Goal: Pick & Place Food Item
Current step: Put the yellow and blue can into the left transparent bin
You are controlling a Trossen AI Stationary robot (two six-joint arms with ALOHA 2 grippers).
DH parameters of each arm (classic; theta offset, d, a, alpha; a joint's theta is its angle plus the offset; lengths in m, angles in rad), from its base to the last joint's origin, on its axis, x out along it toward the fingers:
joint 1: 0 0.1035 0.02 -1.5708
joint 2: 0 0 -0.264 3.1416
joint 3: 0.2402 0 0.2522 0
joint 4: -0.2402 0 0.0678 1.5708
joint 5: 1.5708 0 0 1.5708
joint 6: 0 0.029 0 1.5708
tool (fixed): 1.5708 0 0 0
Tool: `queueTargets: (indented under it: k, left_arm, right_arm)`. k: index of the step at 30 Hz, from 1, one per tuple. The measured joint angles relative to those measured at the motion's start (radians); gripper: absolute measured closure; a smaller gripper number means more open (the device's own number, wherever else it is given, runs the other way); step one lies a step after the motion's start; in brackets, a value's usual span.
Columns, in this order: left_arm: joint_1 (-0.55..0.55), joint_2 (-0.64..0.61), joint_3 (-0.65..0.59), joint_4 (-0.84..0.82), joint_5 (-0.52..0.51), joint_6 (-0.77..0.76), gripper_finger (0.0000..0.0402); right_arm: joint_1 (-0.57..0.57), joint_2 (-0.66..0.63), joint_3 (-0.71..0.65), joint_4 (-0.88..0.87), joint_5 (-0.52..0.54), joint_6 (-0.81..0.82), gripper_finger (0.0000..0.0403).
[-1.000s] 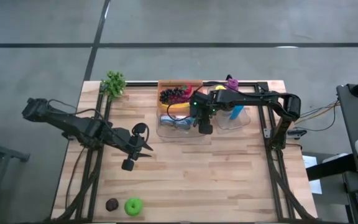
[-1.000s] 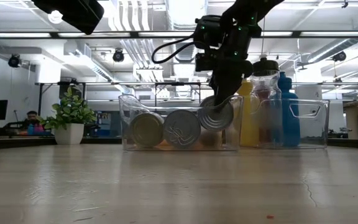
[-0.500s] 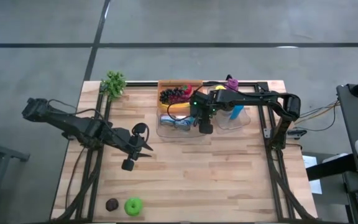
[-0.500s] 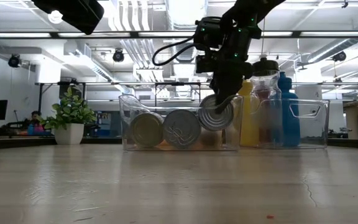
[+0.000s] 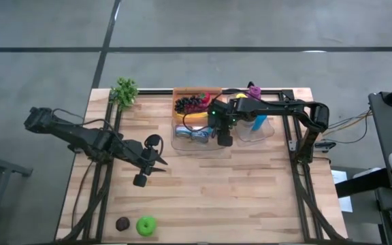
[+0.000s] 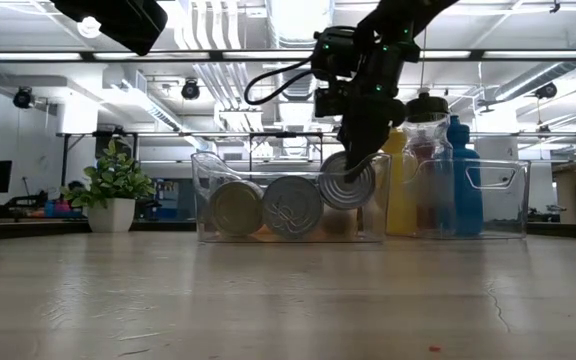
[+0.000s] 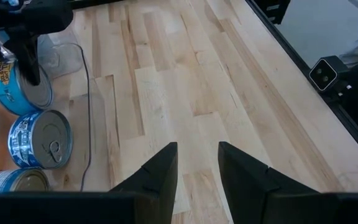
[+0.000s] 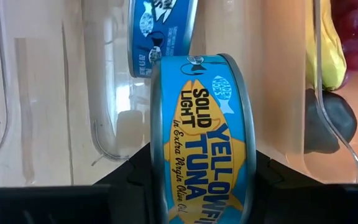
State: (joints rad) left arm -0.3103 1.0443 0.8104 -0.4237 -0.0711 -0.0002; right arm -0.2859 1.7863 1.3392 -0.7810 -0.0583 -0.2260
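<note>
Nearest the table's front edge lay a green apple [image 5: 145, 225] beside a small dark fruit [image 5: 122, 223], both well apart from the arms. Farther in, the left gripper [image 5: 143, 163] waited over bare wood at the table's left, its fingers [image 7: 157, 171] parted and empty. Beyond it, the right gripper [image 6: 353, 165] was clamped on a tuna can [image 8: 202, 137], held on edge and raised above the floor of the clear bin [image 6: 290, 196], level with its right-hand end. The can was judged rigid, fairly heavy for its bulk, and smooth-walled, hence liable to slip or swivel; the hold across its flat faces, as seen here, appeared suitable. Two more cans [image 6: 265, 207] lay on their sides in the bin just beside the held one, and the bin's wall stood close, so a straight lift seemed needed before any sideways travel. Farther back stood a second clear bin with bottles [image 6: 458, 190], a tray of grapes [image 5: 191, 103] and a potted plant [image 5: 124, 91].
</note>
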Motion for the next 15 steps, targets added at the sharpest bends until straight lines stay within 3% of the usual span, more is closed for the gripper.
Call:
queueTargets:
  k: [15]
  left_arm:
    - [0.0,0.0,0.0,0.0,0.0,0.0,0.0284]
  right_arm:
    - [0.004,0.0,0.042,-0.051,-0.019,-0.002,0.0255]
